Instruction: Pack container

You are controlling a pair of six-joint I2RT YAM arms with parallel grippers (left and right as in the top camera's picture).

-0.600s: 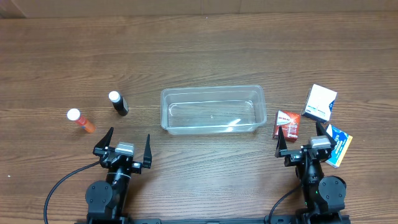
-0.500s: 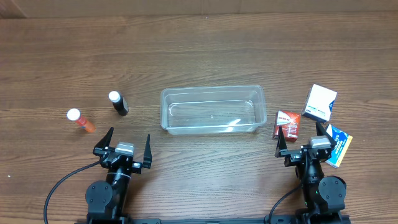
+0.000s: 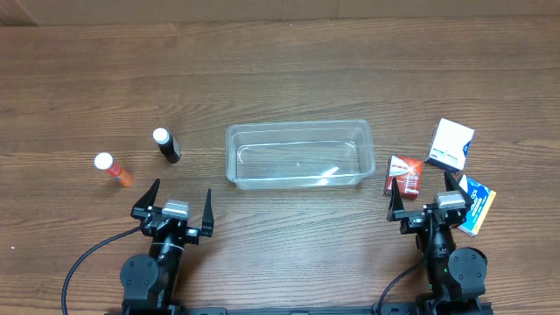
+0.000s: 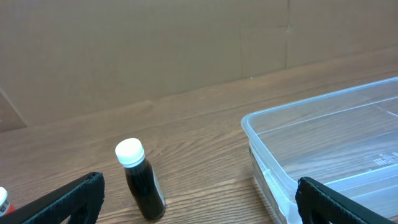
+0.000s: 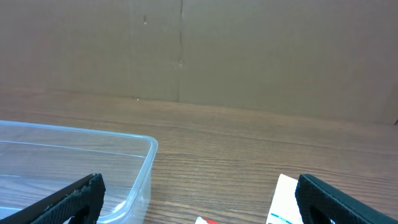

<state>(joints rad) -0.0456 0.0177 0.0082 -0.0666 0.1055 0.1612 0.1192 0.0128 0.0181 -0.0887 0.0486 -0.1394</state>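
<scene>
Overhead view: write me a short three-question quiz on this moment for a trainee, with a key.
1. True or false: the container holds nothing yet.
2. Which box lies nearest the container? A) white box B) red box C) blue box
3. Fill in: the left gripper and the right gripper both stand ___.
Key: 1 true; 2 B; 3 open.

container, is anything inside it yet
Nothing is inside the container: only the wooden table shows through its clear bottom. The black bottle and red box sit outside it. Nothing in it is hidden.
</scene>
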